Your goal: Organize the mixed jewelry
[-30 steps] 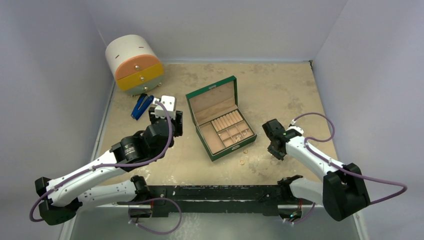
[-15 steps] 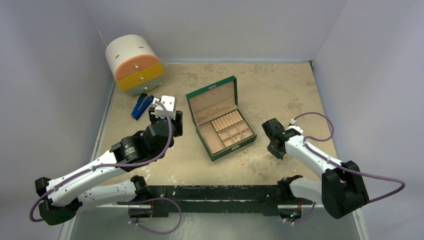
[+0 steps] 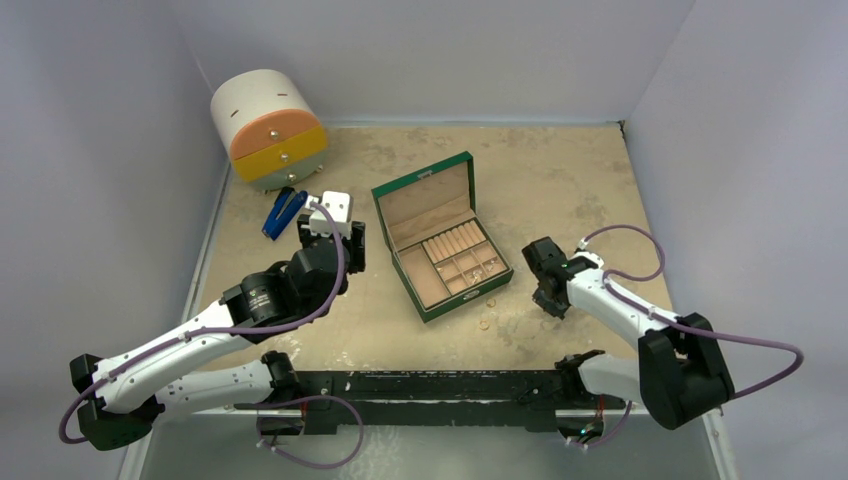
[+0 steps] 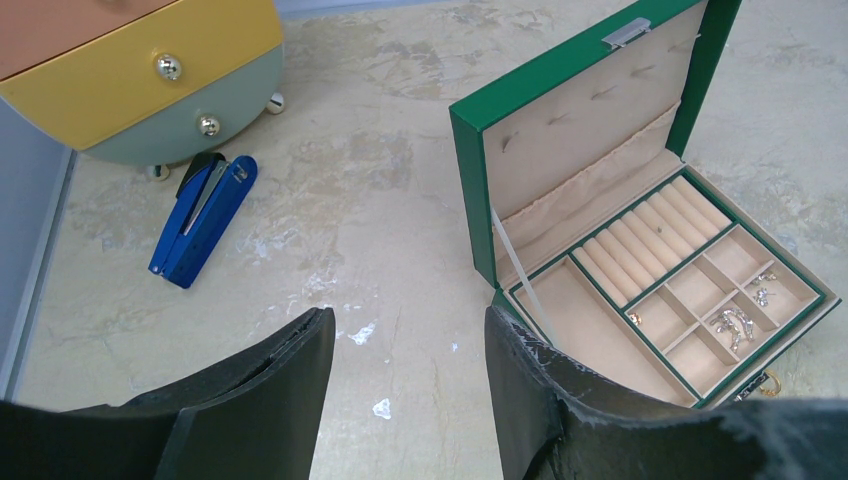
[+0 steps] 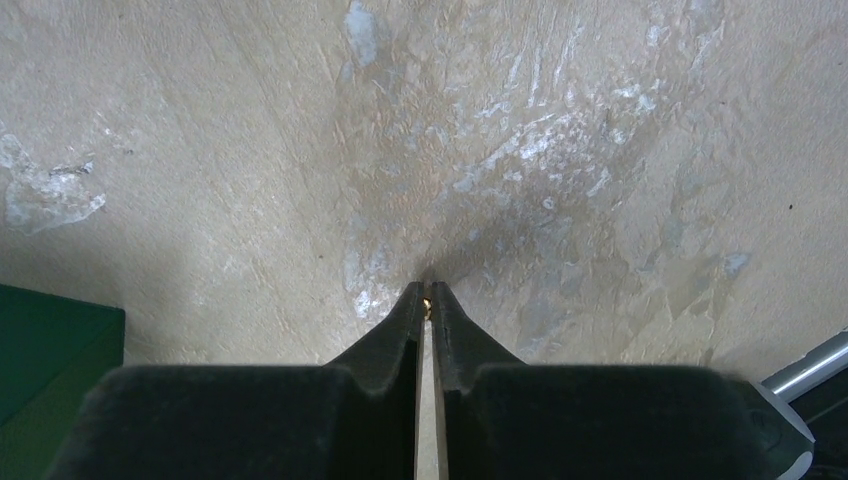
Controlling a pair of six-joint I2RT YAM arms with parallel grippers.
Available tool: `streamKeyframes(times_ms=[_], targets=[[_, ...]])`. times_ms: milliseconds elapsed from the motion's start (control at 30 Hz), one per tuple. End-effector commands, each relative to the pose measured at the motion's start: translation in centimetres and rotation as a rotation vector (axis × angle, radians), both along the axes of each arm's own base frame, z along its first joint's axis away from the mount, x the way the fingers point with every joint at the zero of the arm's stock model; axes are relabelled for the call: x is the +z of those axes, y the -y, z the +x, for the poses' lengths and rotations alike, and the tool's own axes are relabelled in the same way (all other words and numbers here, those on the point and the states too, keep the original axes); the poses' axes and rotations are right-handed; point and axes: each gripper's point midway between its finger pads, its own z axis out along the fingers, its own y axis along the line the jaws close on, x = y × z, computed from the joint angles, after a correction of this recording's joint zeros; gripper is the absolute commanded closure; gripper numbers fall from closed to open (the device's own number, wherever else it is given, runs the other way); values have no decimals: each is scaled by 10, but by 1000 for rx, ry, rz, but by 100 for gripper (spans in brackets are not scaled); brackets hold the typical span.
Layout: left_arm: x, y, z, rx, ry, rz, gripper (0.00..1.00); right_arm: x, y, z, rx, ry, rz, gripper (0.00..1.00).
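Note:
The green jewelry box (image 3: 398, 190) lies open at mid-table, its beige tray holding small silver pieces (image 4: 735, 323) and a gold stud (image 4: 634, 319). Two tiny gold pieces (image 3: 483, 323) lie loose on the table just in front of the box. My right gripper (image 3: 548, 306) is down at the table to the right of the box, shut on a tiny gold piece (image 5: 427, 297) pinched at its very tips. My left gripper (image 4: 410, 345) hangs open and empty to the left of the box.
A round drawer cabinet (image 3: 268, 130) with orange, yellow and pale green drawers stands at the back left. A blue-handled tool (image 3: 284, 212) lies in front of it (image 4: 203, 218). Grey walls close in the table on three sides.
My right gripper has shifted slightly left and its jaws have closed onto the tiny gold piece. The left arm has not moved.

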Motion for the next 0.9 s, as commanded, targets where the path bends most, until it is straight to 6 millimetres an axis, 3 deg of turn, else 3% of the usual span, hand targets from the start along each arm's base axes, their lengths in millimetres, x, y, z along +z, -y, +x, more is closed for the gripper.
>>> streamKeyframes(times_ms=[0,67,333,667,867], targets=[[6,-2,1,9,15,-18,44,0,6,0,-13,-1,-26,95],[6,-2,1,9,15,-19,44,0,5,1,-14,2,-25,100],[6,-1,1,7,15,-19,44,6,3,2,2,19,-10,100],[5,0,1,4,13,-17,44,41,-14,30,189,173,48,100],[4,1,2,3,10,-13,44,66,-51,52,429,332,173,100]])
